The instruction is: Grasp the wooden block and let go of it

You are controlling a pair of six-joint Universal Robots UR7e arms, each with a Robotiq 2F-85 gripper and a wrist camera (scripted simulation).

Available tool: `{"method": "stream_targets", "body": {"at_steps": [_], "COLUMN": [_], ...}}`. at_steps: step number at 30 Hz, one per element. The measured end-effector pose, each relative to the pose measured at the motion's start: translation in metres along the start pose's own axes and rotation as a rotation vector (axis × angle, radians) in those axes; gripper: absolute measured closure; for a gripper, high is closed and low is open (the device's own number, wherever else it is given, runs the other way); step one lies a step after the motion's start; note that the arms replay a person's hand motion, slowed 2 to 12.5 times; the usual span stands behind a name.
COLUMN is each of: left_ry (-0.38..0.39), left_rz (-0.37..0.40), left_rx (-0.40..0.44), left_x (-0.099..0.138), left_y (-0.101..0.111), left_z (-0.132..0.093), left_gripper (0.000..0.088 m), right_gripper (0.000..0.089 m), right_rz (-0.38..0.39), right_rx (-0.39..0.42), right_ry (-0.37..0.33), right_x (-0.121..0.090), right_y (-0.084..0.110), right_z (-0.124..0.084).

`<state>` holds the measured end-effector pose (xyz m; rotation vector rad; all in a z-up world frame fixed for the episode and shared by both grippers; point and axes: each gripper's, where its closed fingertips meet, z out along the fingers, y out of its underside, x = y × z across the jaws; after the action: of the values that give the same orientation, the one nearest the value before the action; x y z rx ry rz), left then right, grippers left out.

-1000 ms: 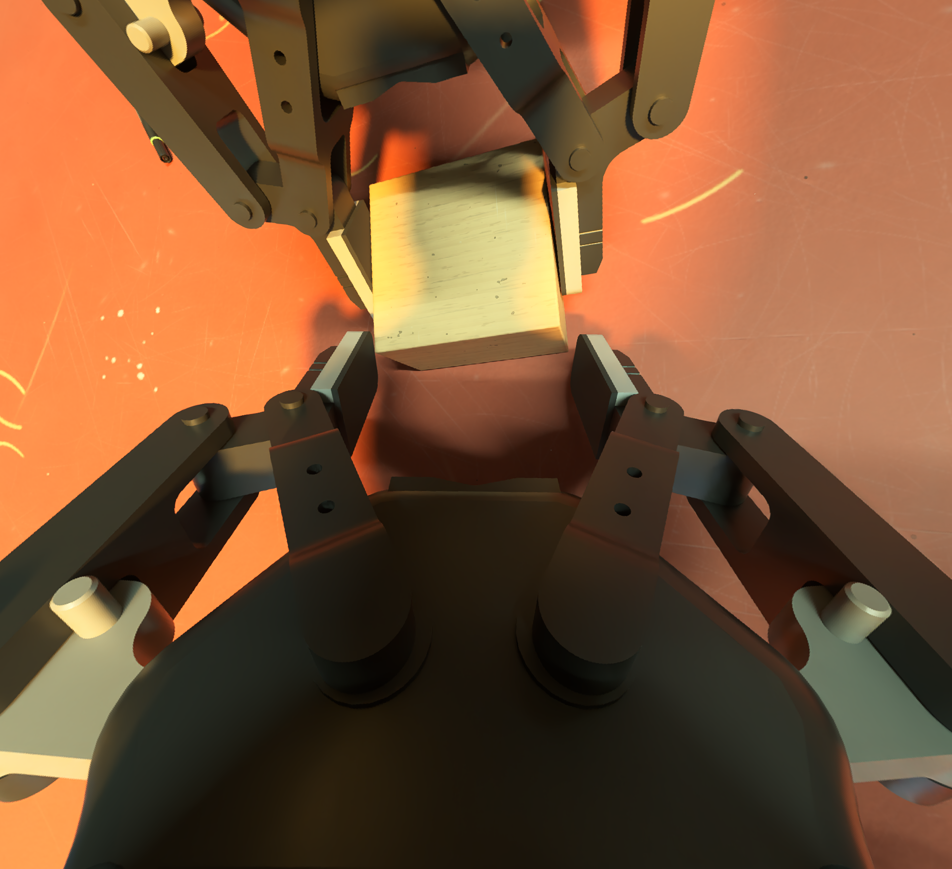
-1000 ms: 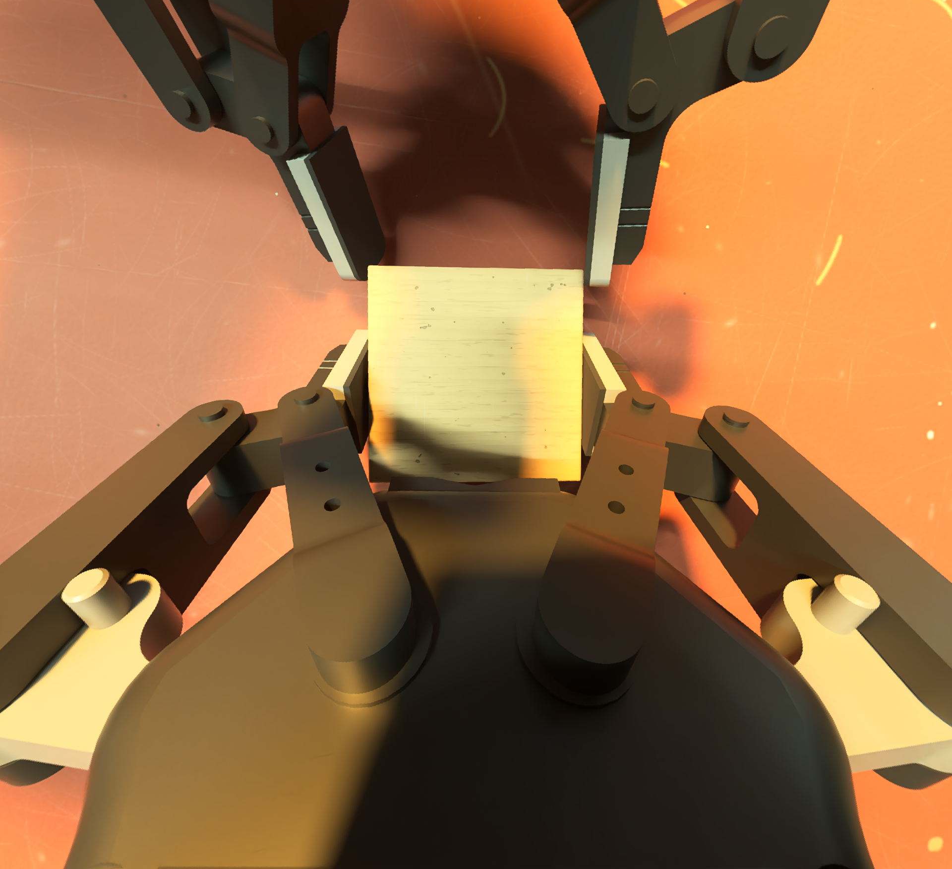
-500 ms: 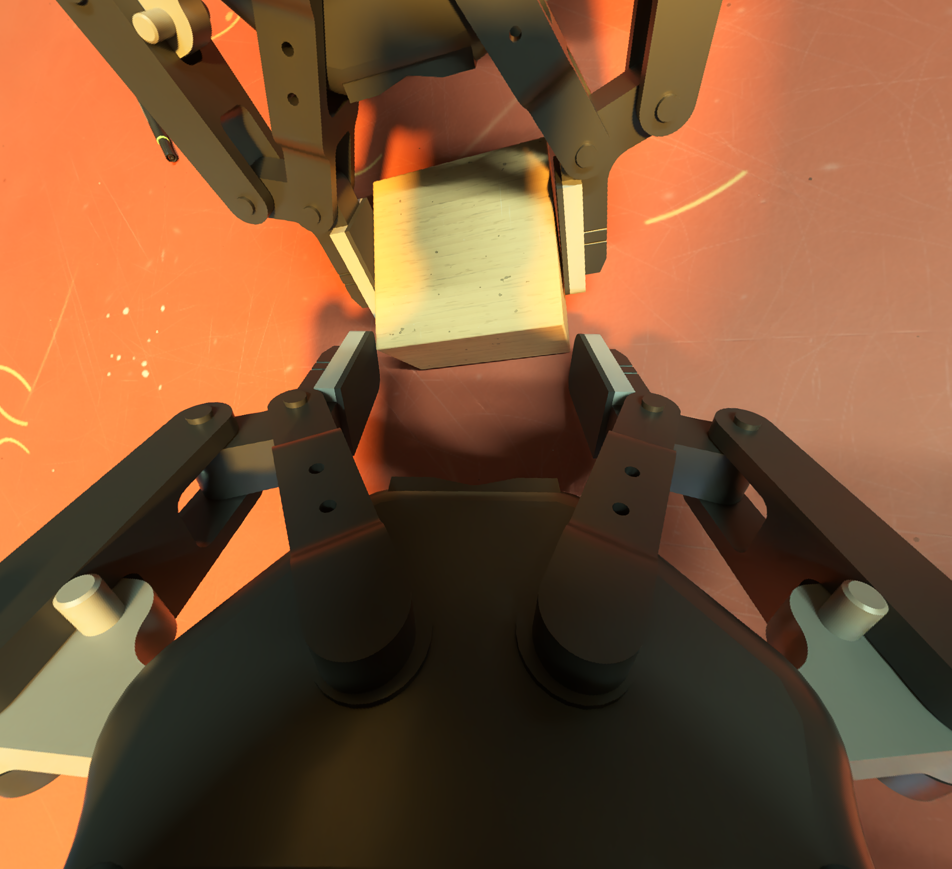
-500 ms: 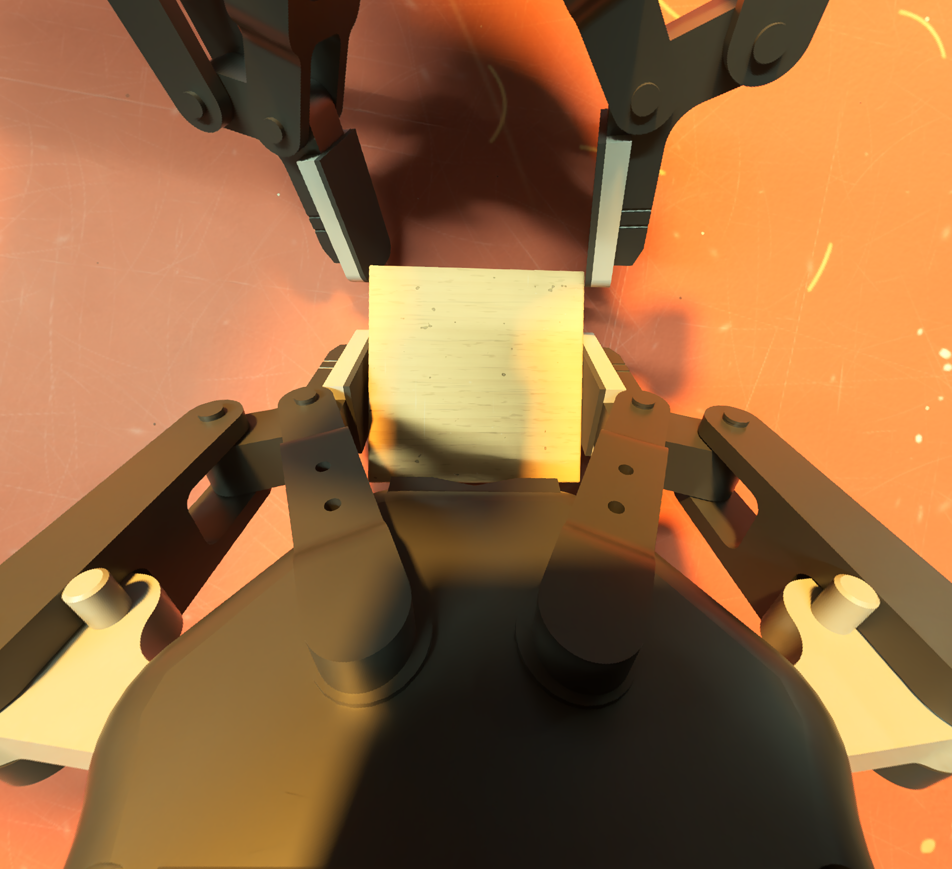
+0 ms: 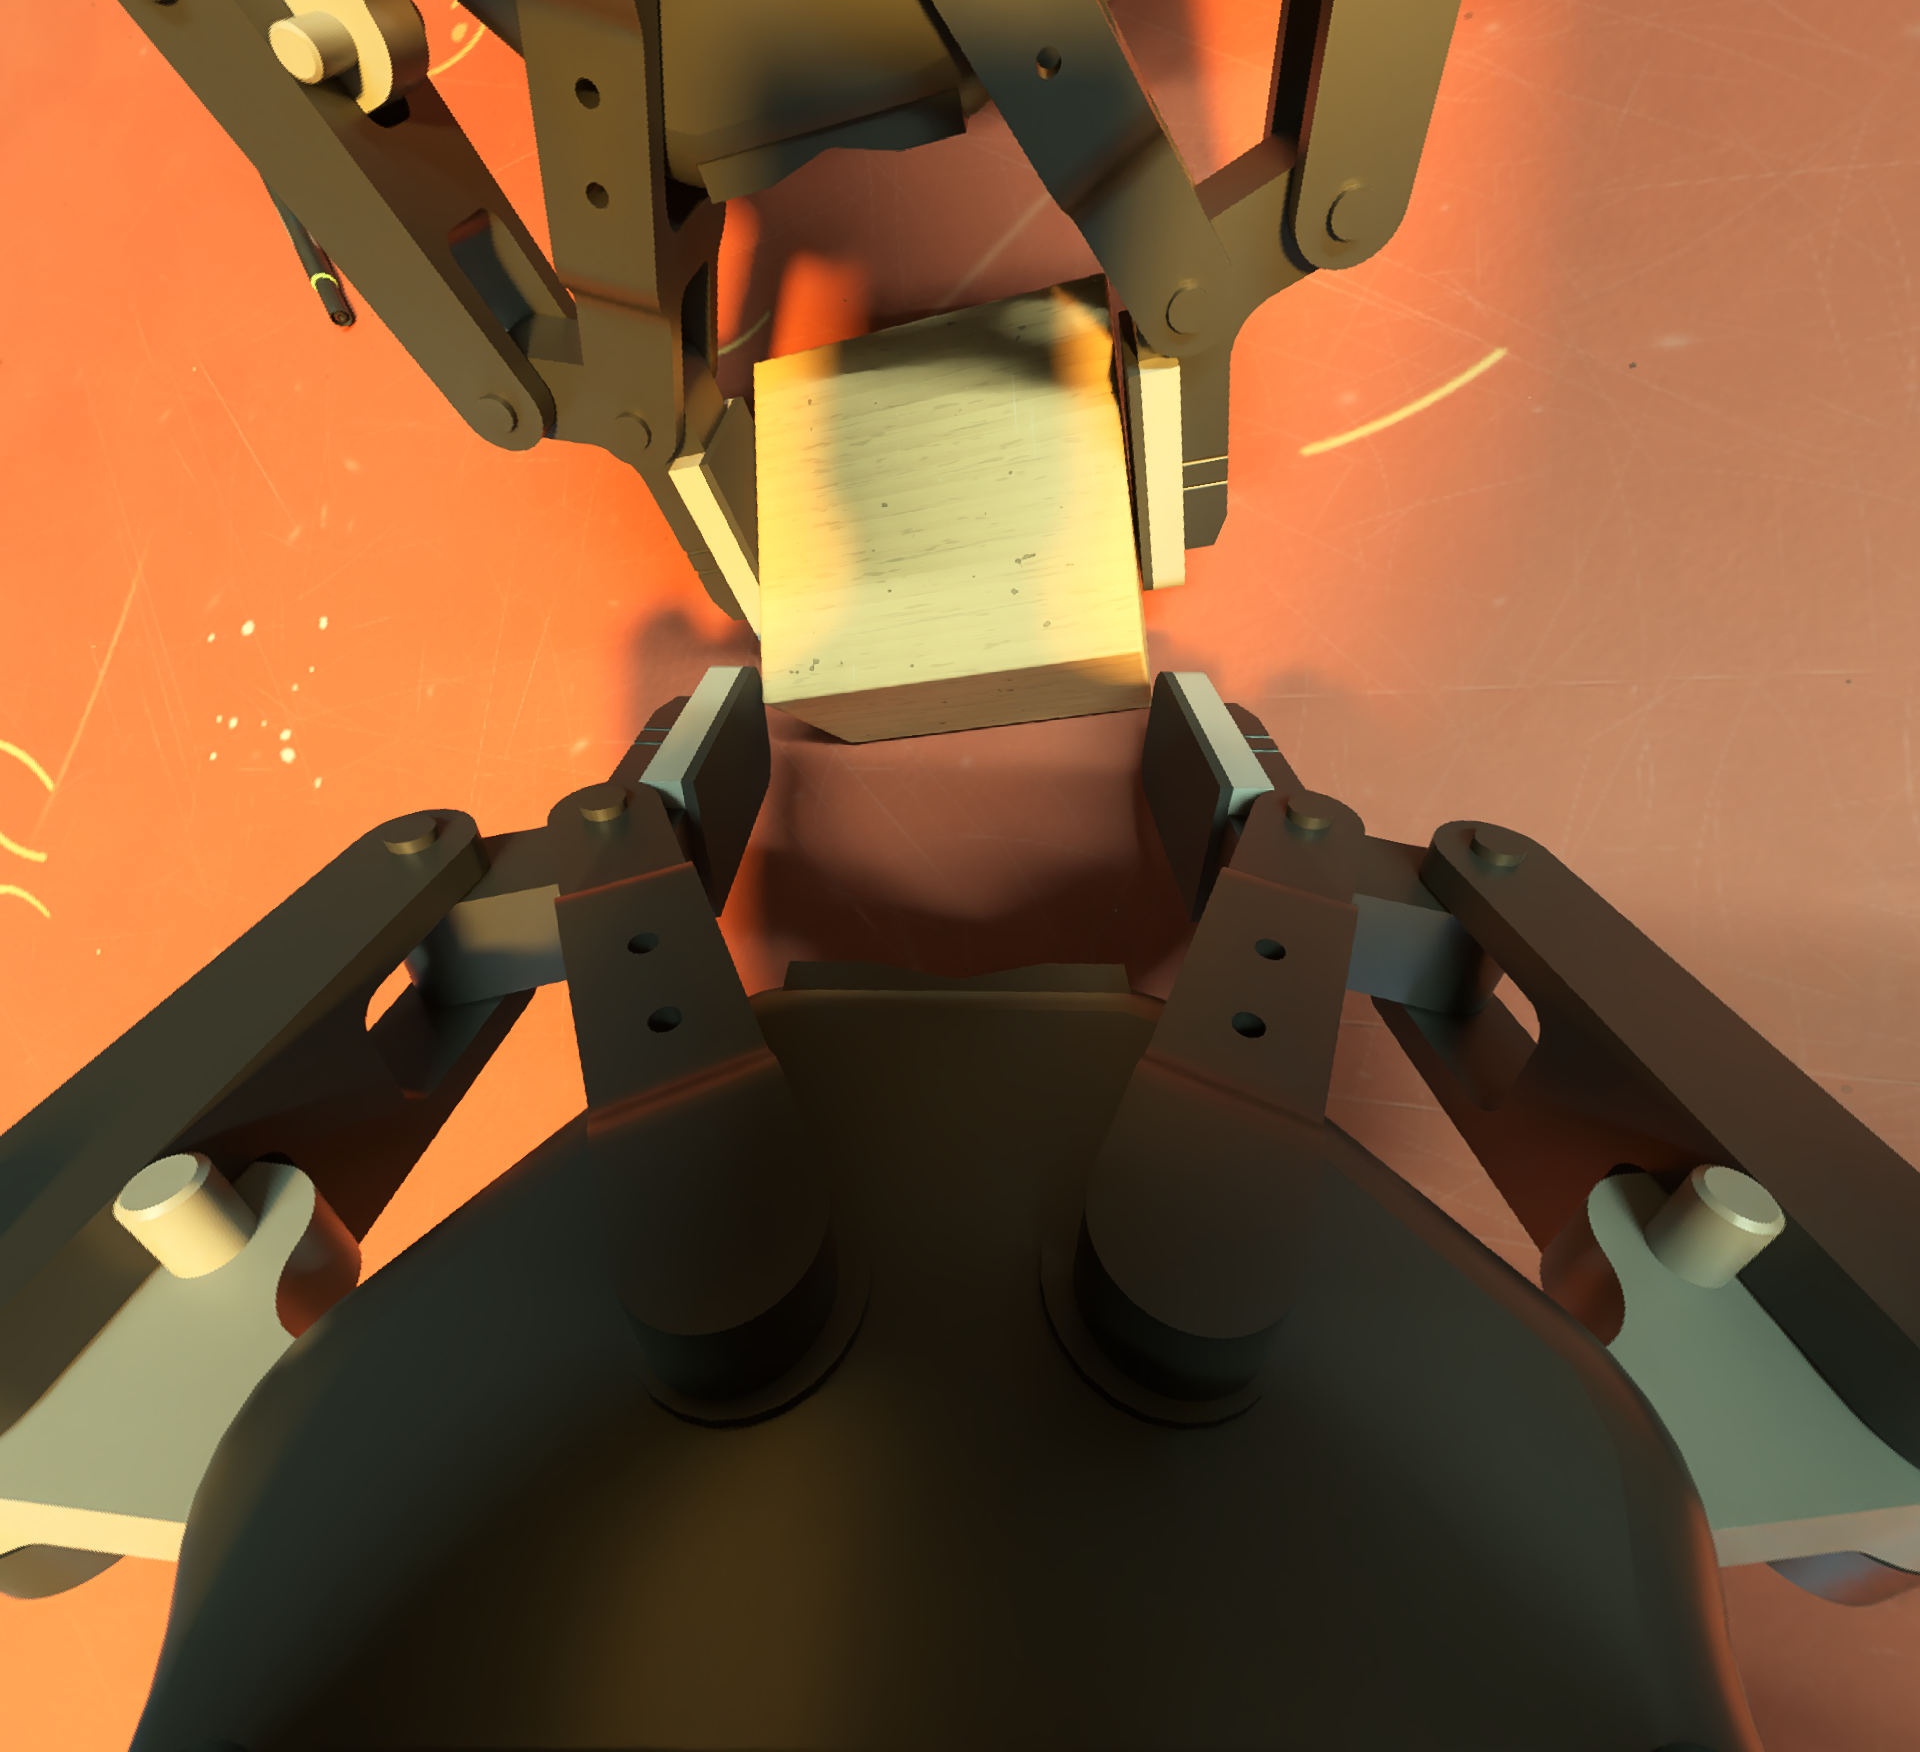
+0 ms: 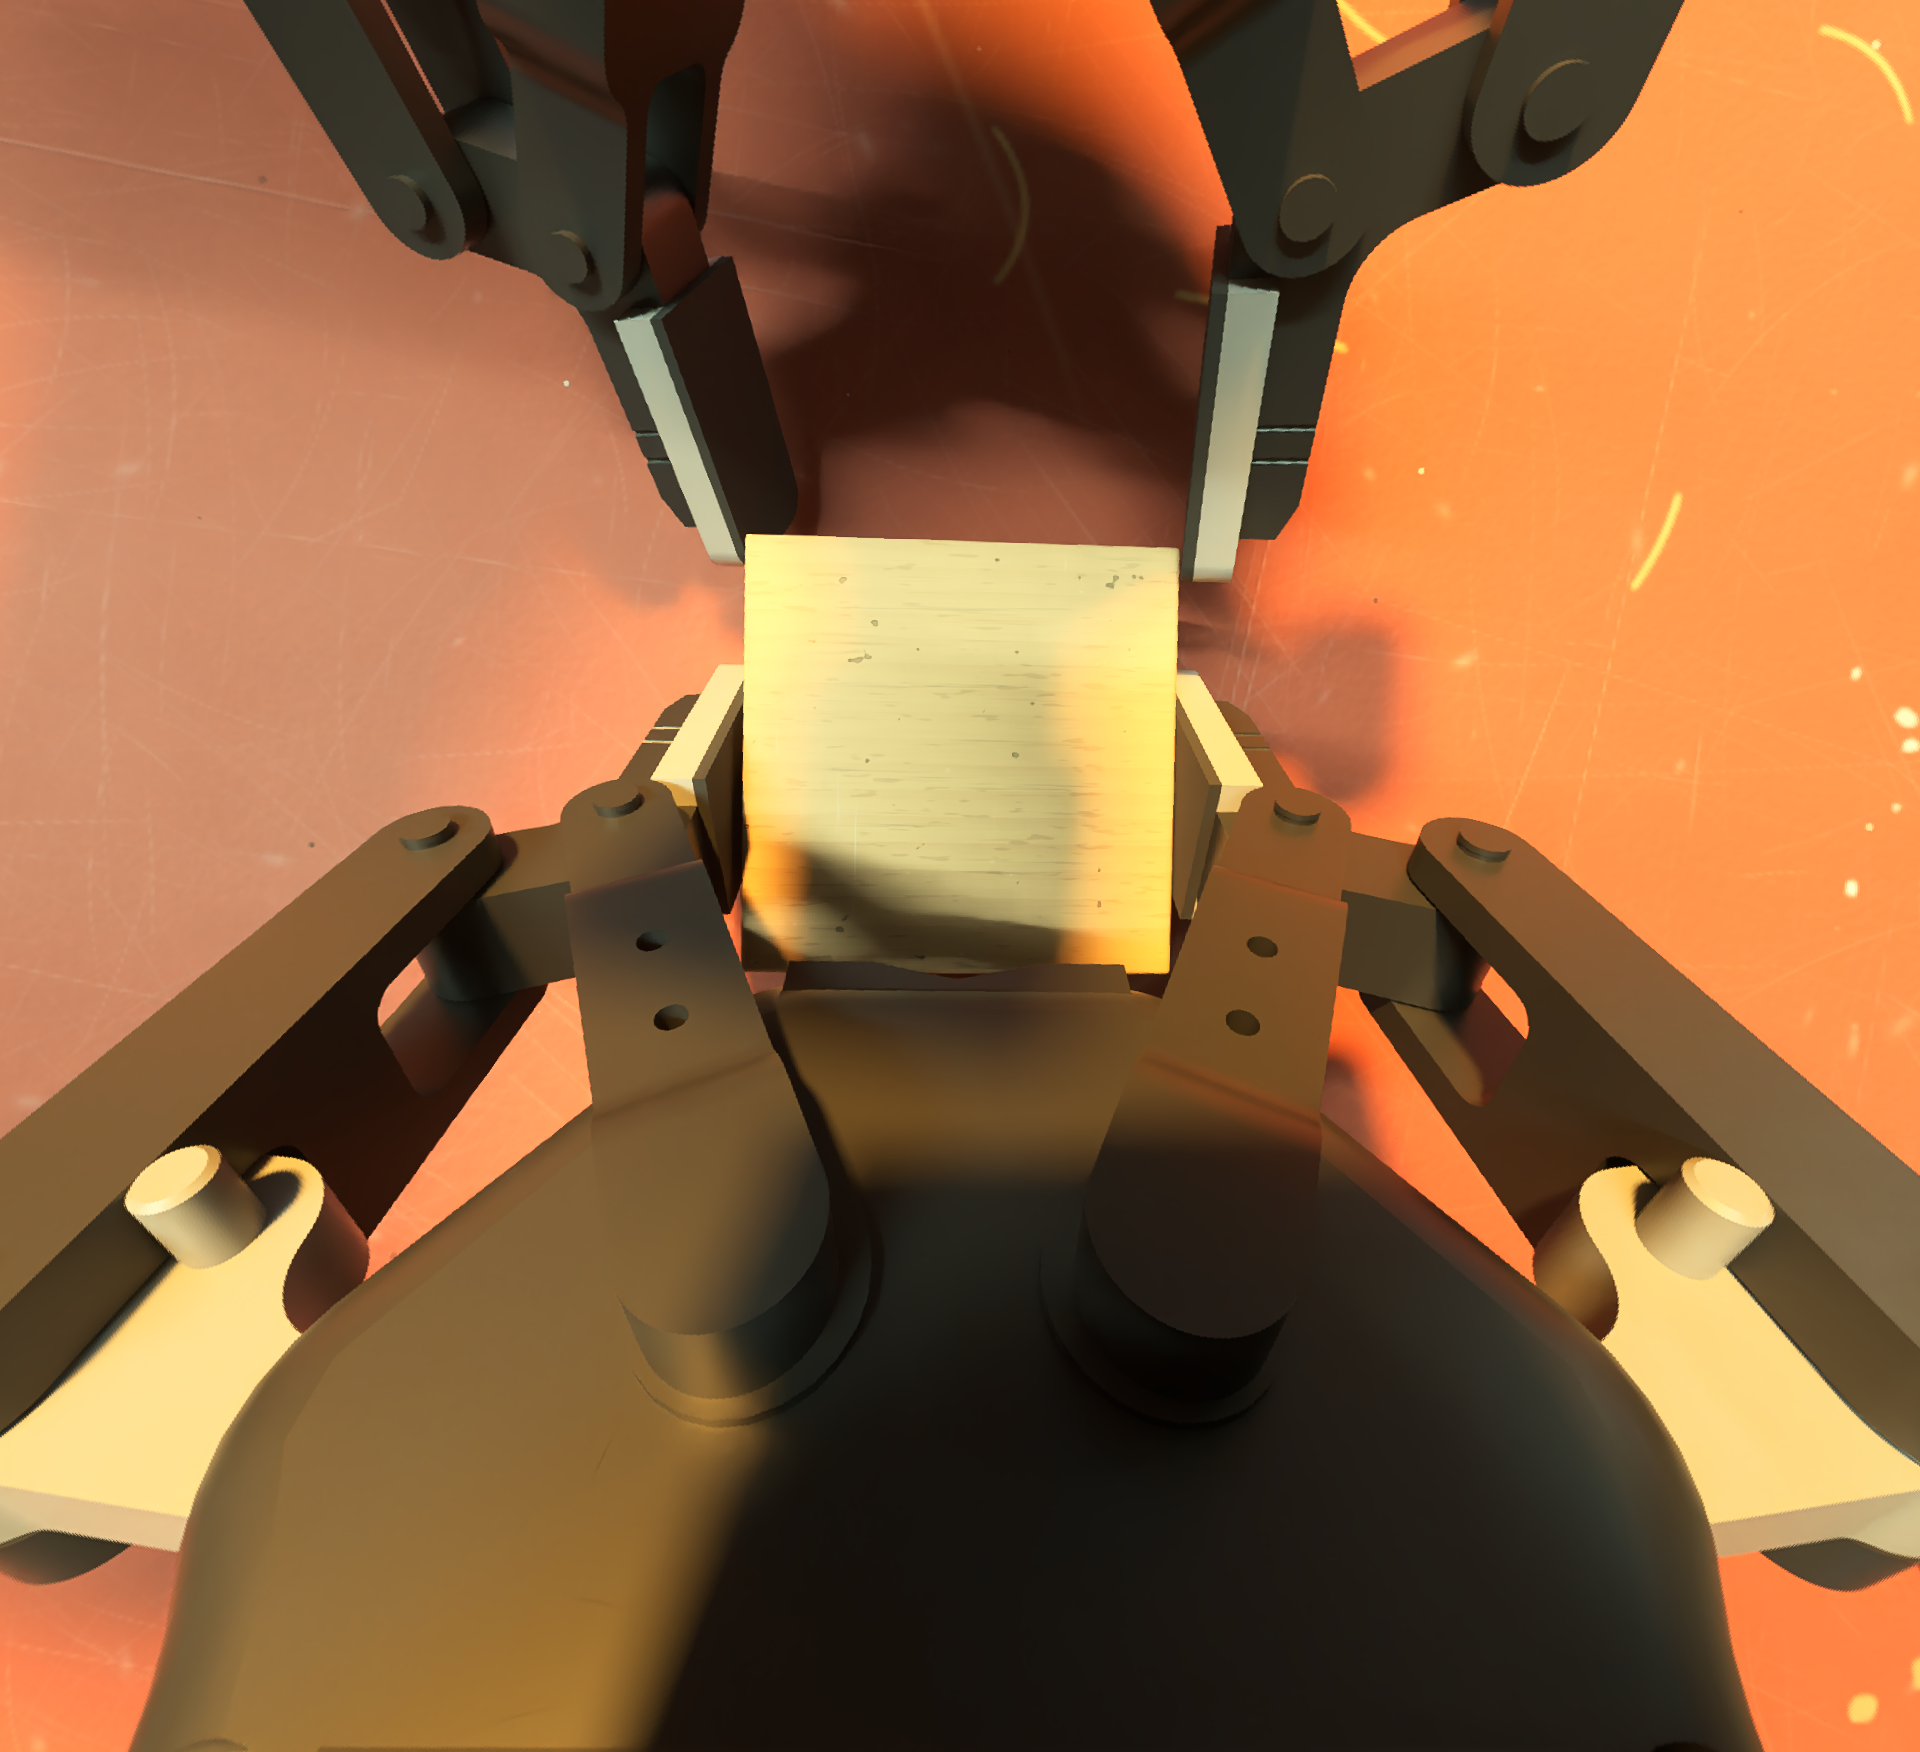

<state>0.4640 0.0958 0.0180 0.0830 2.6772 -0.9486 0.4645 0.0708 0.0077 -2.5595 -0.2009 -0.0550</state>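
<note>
Block: wooden block, pale cube with fine grain, sits at frame centre in the right wrist view; in the left wrist view it lies a little above centre, one lower edge turned toward the camera.

Surface: orange scratched tabletop fills the background in both views; dark shadow lies under and behind the block.

Right gripper: right gripper is clamped on the block, pads flat against its left and right faces at mid-frame. Seen from the left wrist view, the same gripper comes in from the top of the frame, pale pads pressed to both sides of the cube.

Left gripper: left gripper has its fingers spread apart, tips just below the block's near edge, holding nothing. In the right wrist view it enters from the top, tips at the cube's upper corners; contact there cannot be judged.

Block height: whether the cube rests on the tabletop or is lifted clear, I cannot tell.

Done so far (judgement): grasp is made, by the right gripper.

Left to do (judgement): opening the right fingers so the block is freed, then backing away.

Risk (judgement): the two grippers face each other closely, so retreat paths are tight.
</note>
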Motion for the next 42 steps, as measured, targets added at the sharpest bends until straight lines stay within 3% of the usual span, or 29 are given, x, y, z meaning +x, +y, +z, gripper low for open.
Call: {"method": "stream_targets", "body": {"at_steps": [42], "left_ry": [-0.018], "left_rz": [0.016], "left_rx": [0.038], "left_x": [0.0006], "left_y": [-0.0001], "left_z": [0.0001], "left_gripper": [0.0240], "right_gripper": [0.0282], "right_rz": [-0.011], "right_rx": [-0.010], "right_ry": [-0.003], "right_x": [-0.0009], "right_y": [0.0000], "right_z": [0.0002]}}
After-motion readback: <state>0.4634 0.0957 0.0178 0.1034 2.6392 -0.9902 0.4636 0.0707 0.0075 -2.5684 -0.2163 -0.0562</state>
